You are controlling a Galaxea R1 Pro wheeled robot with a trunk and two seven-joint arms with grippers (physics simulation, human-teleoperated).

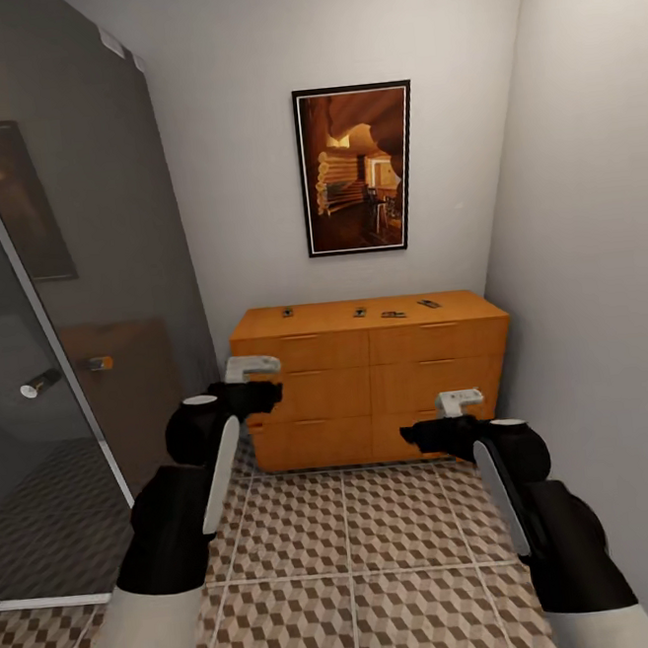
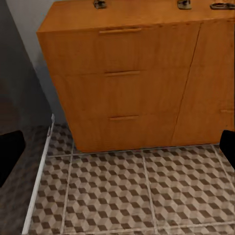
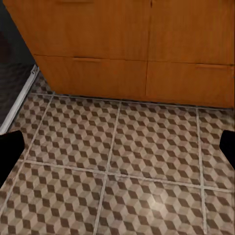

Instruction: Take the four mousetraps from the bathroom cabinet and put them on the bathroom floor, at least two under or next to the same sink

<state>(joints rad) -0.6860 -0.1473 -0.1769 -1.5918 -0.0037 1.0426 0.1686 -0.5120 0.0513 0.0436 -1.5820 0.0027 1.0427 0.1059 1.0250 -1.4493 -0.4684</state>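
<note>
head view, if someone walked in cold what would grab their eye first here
Probably the orange-brown cabinet against the far wall, with four small mousetraps spread along its top. Right above it hangs a dark-framed log-cabin picture, the only thing on the pale wall. Below, the cube-patterned bathroom floor stands out, and a smoked glass panel closes off the left side.

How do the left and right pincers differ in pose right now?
The left pincer is held higher, level with the cabinet's upper drawers; the right pincer sits lower, near the bottom drawer. The left is closer to the glass panel, the right nearer the wall. Both point toward the cabinet, empty.
</note>
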